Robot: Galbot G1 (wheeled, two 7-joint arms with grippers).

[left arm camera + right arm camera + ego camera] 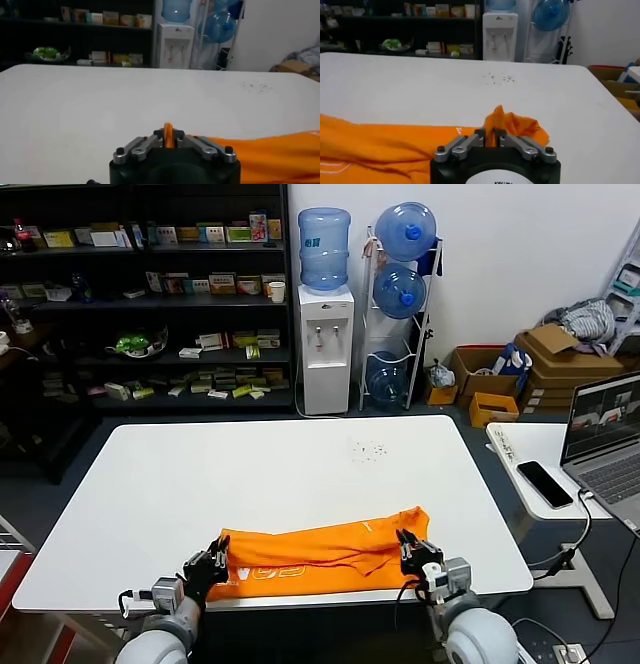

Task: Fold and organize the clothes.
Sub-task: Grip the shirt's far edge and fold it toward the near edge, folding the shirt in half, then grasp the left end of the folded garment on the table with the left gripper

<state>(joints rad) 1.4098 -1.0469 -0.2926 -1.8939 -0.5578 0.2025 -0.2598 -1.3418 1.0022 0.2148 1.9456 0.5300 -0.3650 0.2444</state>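
The bright orange short-sleeved cotton T-shirt (320,556) lies folded into a long flat band along the near edge of the white rectangular surface (280,474), approx. 6 o'clock in the head view, running from 7 to 5 o'clock. White lettering shows on the near left part of the band.

Left hand (213,562), black w/ metal links, sits at the shirt's left end, approx. 7 o'clock. It is clenched on the fabric: in the left wrist view a thin ridge of orange cloth (168,135) stands pinched between the closed fingers (145,145), the rest of the shirt spreading away to one side over the surface (125,100).

Right hand (412,550) sits at the shirt's right end, approx. 5 o'clock, also grasping the shirt. In the right wrist view the fingers (517,142) meet around a raised peak of orange cloth (512,125), bunched and lifted just past the fingertips, w/ the band of shirt extending off across the surface (470,90) toward the other arm.

Both hands are at the near edge, one per end, the shirt stretched between them and resting on the surface in the middle. A cluster of small dark specks (370,450) marks the surface at approx. 1 o'clock, well apart from the shirt.
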